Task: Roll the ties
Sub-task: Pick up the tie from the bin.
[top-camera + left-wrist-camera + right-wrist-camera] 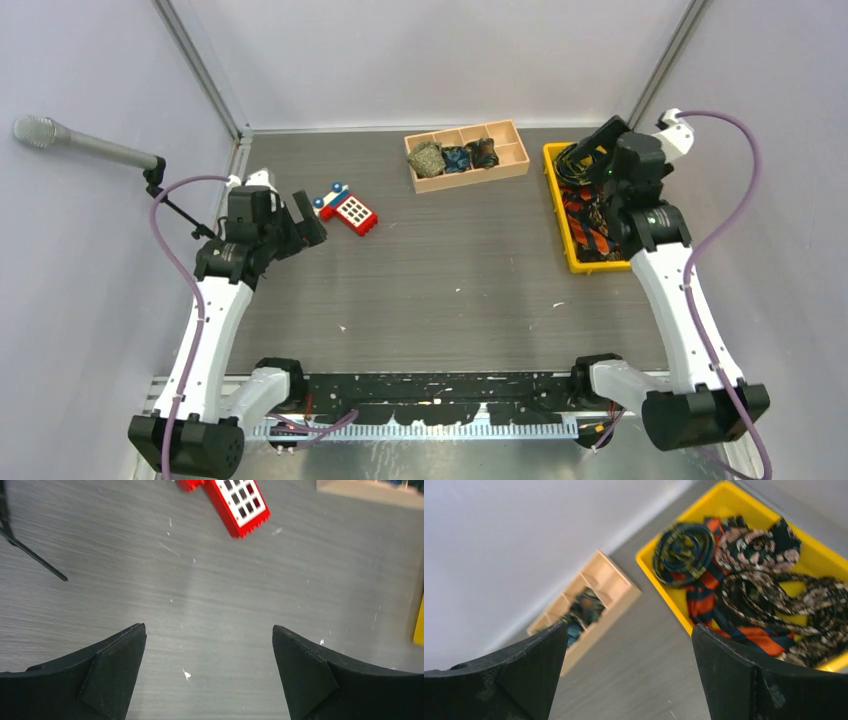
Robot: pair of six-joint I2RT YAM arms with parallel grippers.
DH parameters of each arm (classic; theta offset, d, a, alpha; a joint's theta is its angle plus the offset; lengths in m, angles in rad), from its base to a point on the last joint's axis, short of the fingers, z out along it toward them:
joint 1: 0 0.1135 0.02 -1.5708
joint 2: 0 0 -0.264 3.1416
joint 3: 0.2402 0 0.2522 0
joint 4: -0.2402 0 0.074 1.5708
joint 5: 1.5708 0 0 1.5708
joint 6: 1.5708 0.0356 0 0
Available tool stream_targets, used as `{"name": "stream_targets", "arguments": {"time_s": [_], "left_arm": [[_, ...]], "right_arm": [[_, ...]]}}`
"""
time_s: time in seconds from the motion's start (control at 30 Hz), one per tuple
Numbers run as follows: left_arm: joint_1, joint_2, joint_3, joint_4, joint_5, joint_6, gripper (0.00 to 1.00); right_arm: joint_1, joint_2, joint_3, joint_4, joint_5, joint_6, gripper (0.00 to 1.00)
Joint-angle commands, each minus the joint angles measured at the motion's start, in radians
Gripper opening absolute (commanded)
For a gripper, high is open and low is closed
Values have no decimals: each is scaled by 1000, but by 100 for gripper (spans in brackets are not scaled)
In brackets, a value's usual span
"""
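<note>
The grey tabletop (450,290) fills the space between pale walls. The left arm (215,320) reaches over its left side. The left fingers (110,680) are spread wide with nothing between them, above bare tabletop. The right arm (685,300) reaches over the far right corner. The right fingers (524,675) are also spread wide and hold nothing, hanging above a yellow bin (572,250).

The bin sits along the right edge and holds a heap of ties (744,610). Among them are a loose orange-and-navy striped one, dark flowered ones, and a navy-and-yellow coil (684,552) at the far end.

Just left of the bin, at the back, lies a wooden tray (475,177) with four compartments. Three rolled ties (456,158) sit in its three left compartments, one in each.

A red toy phone (350,210) with a white keypad lies on the tabletop near the left fingers, apart from them.
</note>
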Motion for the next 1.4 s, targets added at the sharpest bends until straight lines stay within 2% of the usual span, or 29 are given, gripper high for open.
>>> {"name": "stream_targets", "arguments": {"time_s": [0.0,0.2,0.33,0.43,0.6,0.73,0.83,1.0,1.13,1.33,1.37], "left_arm": [[2,19,47,-116,208,108,100],[-7,18,31,-187,195,99,100],[-7,1,-36,-189,195,71,97],[-7,-15,-91,-180,198,47,93],[-9,-48,-130,-167,165,45,90],[-10,-42,-137,-156,156,46,89],[-10,-13,-135,-154,155,46,88],[-11,-1,-133,-158,161,50,87],[-11,1,-135,-149,155,47,86],[-11,17,-135,-150,159,46,85],[-10,18,-135,-149,158,47,85]], "right_arm": [[4,63,47,-127,48,16,99],[-9,191,69,-140,35,-68,99],[-78,345,181,-242,27,-39,99],[-139,467,258,-290,-33,-24,98],[-176,660,362,-289,-155,60,86],[-184,778,437,-279,-143,162,78],[-186,853,463,-227,-133,236,65],[-188,979,536,-221,-109,320,62],[-188,1021,531,-198,-96,369,55],[-192,1065,513,-169,-67,392,50],[-193,1072,511,-157,-69,393,46]]}}
